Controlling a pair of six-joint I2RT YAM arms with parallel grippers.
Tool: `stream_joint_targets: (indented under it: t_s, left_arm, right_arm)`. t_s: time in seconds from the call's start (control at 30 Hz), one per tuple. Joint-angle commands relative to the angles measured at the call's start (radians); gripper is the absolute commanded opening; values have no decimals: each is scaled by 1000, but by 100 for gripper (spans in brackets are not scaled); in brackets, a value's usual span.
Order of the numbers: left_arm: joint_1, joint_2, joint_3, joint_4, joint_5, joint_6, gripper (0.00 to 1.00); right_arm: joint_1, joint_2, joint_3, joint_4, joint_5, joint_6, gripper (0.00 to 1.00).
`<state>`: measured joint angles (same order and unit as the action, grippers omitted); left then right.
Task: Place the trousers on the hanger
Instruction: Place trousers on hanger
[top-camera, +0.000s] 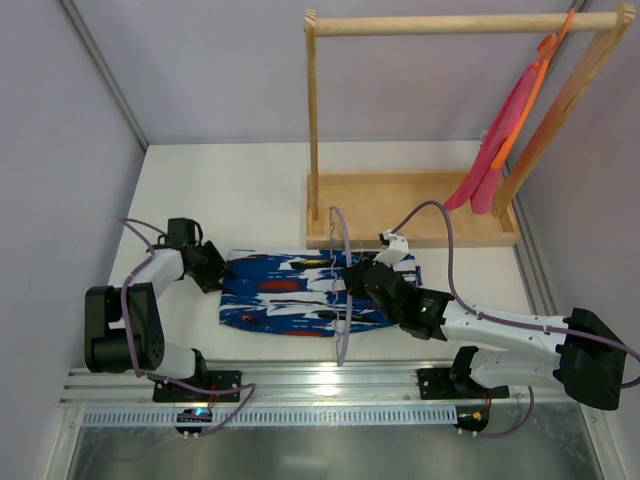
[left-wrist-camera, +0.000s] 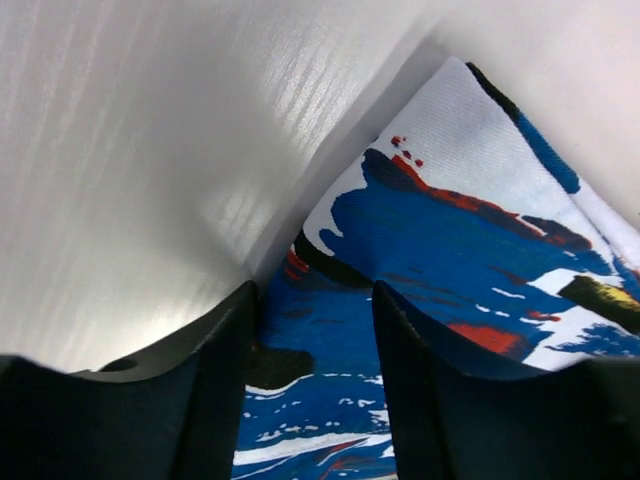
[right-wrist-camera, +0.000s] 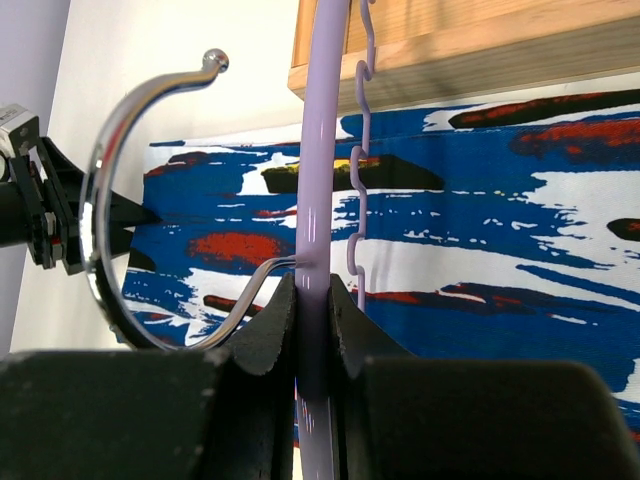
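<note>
Royal blue soft trousers with white, red, black and yellow patches (top-camera: 300, 292) lie folded flat on the white table (top-camera: 230, 190), just in front of the wooden rack's base board (top-camera: 400, 205); right gripper (right-wrist-camera: 311, 300) clenched on the thin pale lavender plastic hanger (right-wrist-camera: 318, 150) beside its silver hook (right-wrist-camera: 97, 215), hanger standing edge-on over the fabric's middle, wavy lower bar (right-wrist-camera: 362, 150) toward the left gripper; left gripper (left-wrist-camera: 313, 310) at the trousers' far left end, fingers apart astride the cloth corner, no pinch on it visible yet; orange hanger (top-camera: 530, 90) with pink-red cloth (top-camera: 500, 140) hangs on the rack, well apart. Step in hand, by my reading: taking hold of the trouser end for threading through the hanger. Next move calls for a firm pinch through all folded layers, then a lift and feed over the wavy bar while the right arm keeps the hanger steady; loose layers may slip.
</note>
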<state>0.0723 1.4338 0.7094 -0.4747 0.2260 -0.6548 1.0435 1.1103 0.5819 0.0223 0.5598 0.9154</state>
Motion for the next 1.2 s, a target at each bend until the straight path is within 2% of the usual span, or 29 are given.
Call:
stream_joint_targets:
  t_s: [0.0, 0.03, 0.1, 0.13, 0.23, 0.53, 0.83, 1.0, 1.17]
  left_arm:
    - [1, 36, -44, 34, 29, -5, 45]
    - [1, 34, -44, 31, 18, -5, 34]
    - [1, 31, -38, 16, 9, -6, 26]
    - [3, 33, -31, 13, 4, -9, 15]
    - [6, 56, -13, -27, -30, -19, 0]
    - [167, 27, -51, -71, -63, -69, 0]
    - [336, -62, -25, -139, -125, -85, 0]
    - [363, -32, -7, -139, -86, -68, 0]
    - [383, -27, -10, -130, -71, -65, 0]
  right_arm:
    - [3, -9, -21, 27, 22, 4, 4]
    - [3, -10, -16, 33, 9, -9, 4]
    - [1, -18, -5, 54, -35, -68, 4]
    - [1, -20, 19, 53, -44, -96, 3]
    - [3, -24, 62, 77, -80, -179, 4]
    - [15, 72, 194, 188, -109, -225, 4]
    - [44, 265, 328, 272, -136, -147, 4]
    - [55, 322, 394, 277, -141, -150, 4]
    - [75, 309, 423, 295, -156, -159, 4]
